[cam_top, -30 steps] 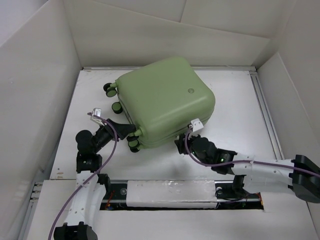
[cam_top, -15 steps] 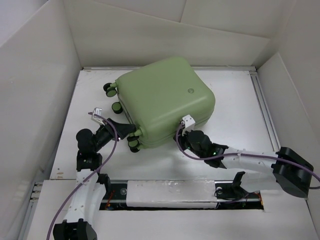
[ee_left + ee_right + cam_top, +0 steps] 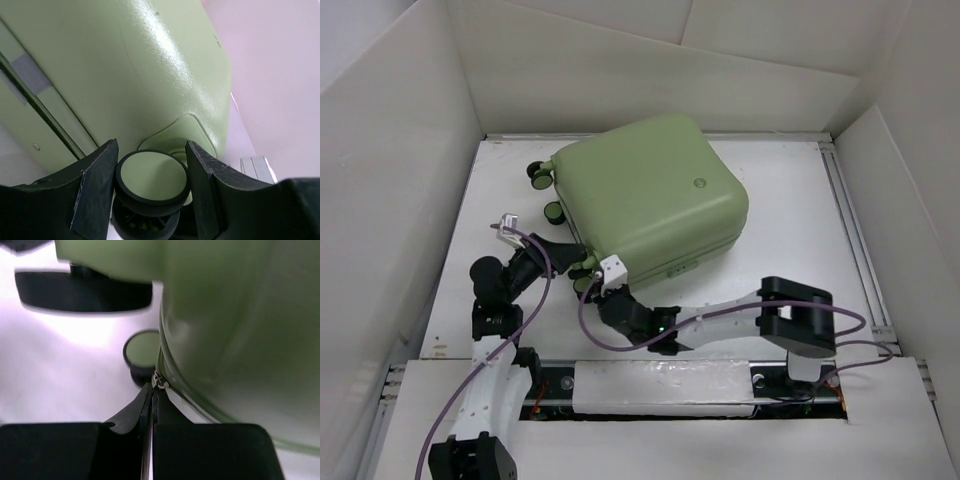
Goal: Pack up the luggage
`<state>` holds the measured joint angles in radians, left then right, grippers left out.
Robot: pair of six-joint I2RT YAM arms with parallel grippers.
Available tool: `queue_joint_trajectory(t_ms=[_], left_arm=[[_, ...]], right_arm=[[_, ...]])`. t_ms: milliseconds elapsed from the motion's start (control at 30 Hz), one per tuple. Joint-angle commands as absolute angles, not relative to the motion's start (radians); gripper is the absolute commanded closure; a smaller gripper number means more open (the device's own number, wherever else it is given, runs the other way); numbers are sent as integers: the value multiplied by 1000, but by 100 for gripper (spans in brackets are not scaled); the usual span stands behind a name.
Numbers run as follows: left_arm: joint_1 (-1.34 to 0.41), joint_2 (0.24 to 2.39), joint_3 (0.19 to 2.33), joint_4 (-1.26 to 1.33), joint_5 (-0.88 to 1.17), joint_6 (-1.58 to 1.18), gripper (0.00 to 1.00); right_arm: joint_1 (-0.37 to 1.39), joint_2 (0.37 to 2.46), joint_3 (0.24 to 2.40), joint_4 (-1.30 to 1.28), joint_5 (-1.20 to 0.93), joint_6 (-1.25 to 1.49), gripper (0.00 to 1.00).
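Observation:
The luggage (image 3: 650, 200) is a pale green hard-shell suitcase lying shut and flat on the white table, with a round green badge (image 3: 700, 182) on top. My left gripper (image 3: 580, 264) stands at its near-left corner, with its jaws closed against a black-and-green wheel (image 3: 151, 176) on both sides. My right gripper (image 3: 600, 288) reaches low across the front to the same corner. In the right wrist view its jaws (image 3: 154, 387) are pressed together on a small metal zipper pull (image 3: 160, 381) at the shell seam (image 3: 200, 405), beside another wheel (image 3: 141, 351).
Tall white walls (image 3: 400, 180) box in the table on the left, back and right. Two more wheels (image 3: 538, 176) stick out of the suitcase's left end. A metal rail (image 3: 855, 240) runs along the table's right side. My right arm's elbow (image 3: 795, 312) rises near the front.
My right gripper has shut and swept left along the suitcase's front seam, from its middle to the left-front corner. The left gripper has stayed on the wheel.

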<state>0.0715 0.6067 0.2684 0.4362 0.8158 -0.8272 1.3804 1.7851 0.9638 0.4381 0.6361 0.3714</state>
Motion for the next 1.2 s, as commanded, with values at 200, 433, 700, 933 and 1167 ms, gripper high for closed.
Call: queue_joint_trajectory(t_ms=[200,433,700,933,1167], left_arm=[[44,574,282,532,910,-870,100],[44,594,400,470,867,-858,38],[44,684,662,132,484,-756,0],[98,938,695,218,394,-879,16],[185,1245,851,210,291,-855,5]], right_arm=[[1536,1789,927,511,630,544,92],[1494,1340,634,267,748,661,20],[1166,938,423,139,532,606,19],[1036,818,414,60,391,499,16],[1035,807,356,84,339,447,16]])
